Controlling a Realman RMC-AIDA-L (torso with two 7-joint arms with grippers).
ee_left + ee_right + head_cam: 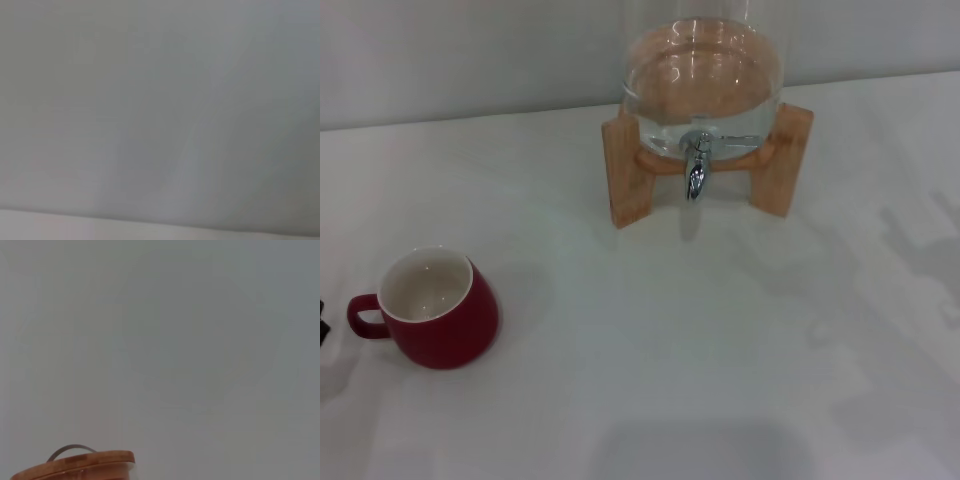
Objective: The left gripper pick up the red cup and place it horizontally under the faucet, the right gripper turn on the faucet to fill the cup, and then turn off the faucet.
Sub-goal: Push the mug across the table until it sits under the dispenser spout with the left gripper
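Note:
The red cup [435, 310] stands upright on the white table at the left of the head view, cream inside showing and its loop handle pointing left. The faucet [696, 165] is a chrome tap with its spout pointing down, on the clear glass water dispenser [702, 75] at the back centre. A small black sliver at the left edge, just left of the cup's handle, is my left gripper [322, 322]; it stands apart from the cup. My right gripper is out of view. The left wrist view shows plain grey wall with a strip of white table along the bottom.
The dispenser rests on a wooden stand [625, 170] with two upright side boards. Its wooden lid with a metal handle [75, 465] shows in the right wrist view. The white table [700, 350] spreads between the cup and the stand.

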